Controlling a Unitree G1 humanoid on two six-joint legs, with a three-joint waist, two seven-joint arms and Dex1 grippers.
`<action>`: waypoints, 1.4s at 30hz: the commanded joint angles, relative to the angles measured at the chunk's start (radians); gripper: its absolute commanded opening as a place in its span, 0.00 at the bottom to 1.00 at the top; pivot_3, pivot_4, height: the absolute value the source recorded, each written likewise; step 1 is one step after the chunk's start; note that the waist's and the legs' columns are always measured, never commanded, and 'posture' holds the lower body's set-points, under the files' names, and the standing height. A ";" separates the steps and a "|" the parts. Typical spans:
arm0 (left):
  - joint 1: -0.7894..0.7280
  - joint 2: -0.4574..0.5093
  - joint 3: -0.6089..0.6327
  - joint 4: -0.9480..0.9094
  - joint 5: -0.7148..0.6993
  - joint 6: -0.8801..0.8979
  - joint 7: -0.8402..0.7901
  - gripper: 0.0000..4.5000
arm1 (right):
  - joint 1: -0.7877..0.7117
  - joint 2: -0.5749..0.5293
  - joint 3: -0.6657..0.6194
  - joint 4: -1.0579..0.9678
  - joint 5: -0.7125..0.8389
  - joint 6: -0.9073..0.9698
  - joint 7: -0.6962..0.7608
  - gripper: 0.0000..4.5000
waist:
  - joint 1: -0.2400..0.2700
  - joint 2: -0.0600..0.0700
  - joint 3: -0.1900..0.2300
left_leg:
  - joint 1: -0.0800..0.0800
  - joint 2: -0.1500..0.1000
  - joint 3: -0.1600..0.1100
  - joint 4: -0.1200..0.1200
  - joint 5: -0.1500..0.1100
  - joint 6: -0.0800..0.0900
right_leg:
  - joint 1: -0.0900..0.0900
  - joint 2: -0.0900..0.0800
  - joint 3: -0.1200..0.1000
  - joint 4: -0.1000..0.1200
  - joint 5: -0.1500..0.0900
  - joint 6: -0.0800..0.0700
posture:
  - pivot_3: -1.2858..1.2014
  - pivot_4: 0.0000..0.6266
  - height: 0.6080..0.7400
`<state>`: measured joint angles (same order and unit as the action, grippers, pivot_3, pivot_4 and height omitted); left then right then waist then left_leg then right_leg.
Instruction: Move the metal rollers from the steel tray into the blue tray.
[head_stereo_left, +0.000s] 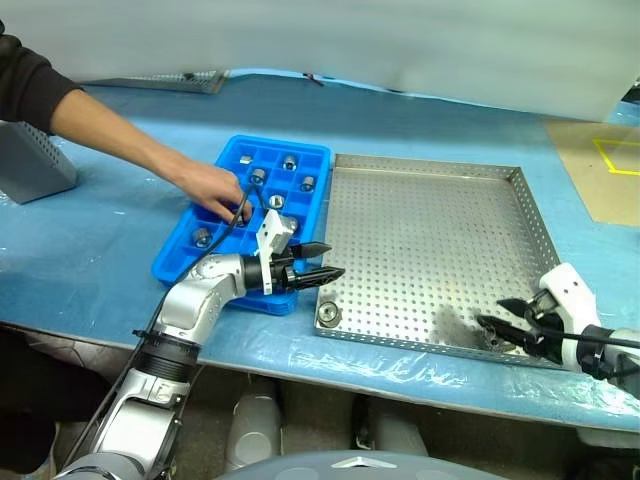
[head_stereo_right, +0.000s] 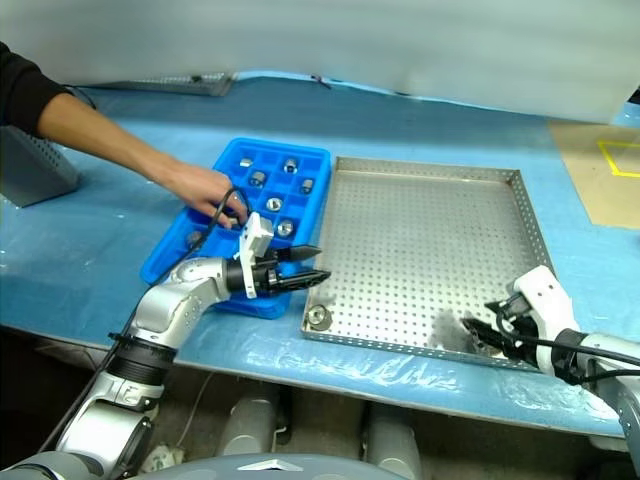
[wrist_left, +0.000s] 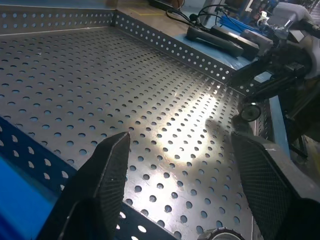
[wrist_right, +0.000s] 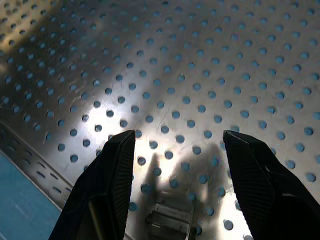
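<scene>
Both sets of fingers stand open and empty: our left gripper (head_stereo_left: 322, 261) hovers over the steel tray's (head_stereo_left: 430, 170) lower-left corner above one roller (head_stereo_left: 327, 314), our right gripper (head_stereo_left: 503, 321) straddles another (wrist_right: 169, 220) lower right. We should centre, descend, close gently, then cross to the blue tray (head_stereo_left: 305, 150) clear of a person's hand (head_stereo_left: 215, 190).

Metal and plastic surfaces

The steel tray (head_stereo_left: 430, 240) is seen as perforated, dull-shiny metal; the blue tray (head_stereo_left: 180, 255) as glossy plastic; the metal rollers (head_stereo_left: 327, 314) as polished
</scene>
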<state>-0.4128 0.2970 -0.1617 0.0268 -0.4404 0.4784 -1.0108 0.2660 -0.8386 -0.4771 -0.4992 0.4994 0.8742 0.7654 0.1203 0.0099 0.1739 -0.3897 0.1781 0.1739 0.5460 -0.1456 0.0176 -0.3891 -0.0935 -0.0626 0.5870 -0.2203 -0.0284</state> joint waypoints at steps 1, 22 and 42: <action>-0.008 0.002 0.000 -0.071 -0.024 0.026 0.010 0.75 | 0.010 -0.021 -0.055 -0.018 0.018 0.011 0.008 0.64 | 0.001 0.000 0.000 | 0.000 0.000 0.000 0.000 0.000 0.000 | 0.000 0.000 0.000 0.000 0.000 0.000 | 0.50 0.24 1.00; 0.016 -0.003 -0.005 -0.108 -0.029 0.055 0.026 0.75 | 0.114 -0.052 0.061 0.059 -0.041 -0.014 0.042 0.64 | -0.001 0.000 0.000 | 0.001 0.000 0.000 -0.002 0.000 -0.001 | 0.000 0.000 0.000 -0.001 0.000 0.000 | 0.51 0.24 1.00; -1.004 -0.485 0.299 1.364 0.300 -0.410 0.582 0.75 | 0.076 -0.057 0.036 0.082 -0.014 -0.022 0.049 0.16 | -0.038 0.013 0.000 | 0.025 -0.034 -0.027 -0.002 -0.027 0.018 | 0.058 -0.040 -0.034 -0.067 0.011 0.036 | 0.51 0.24 1.00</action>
<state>-1.4195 -0.1677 0.1100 1.3888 -0.1644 0.0763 -0.4013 0.3613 -0.8961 -0.4286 -0.4003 0.4658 0.8373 0.8137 0.0822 0.0228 0.1739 -0.3768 0.1440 0.1460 0.5464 -0.1730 0.0359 -0.3427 -0.1324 -0.0950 0.5234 -0.1982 0.0116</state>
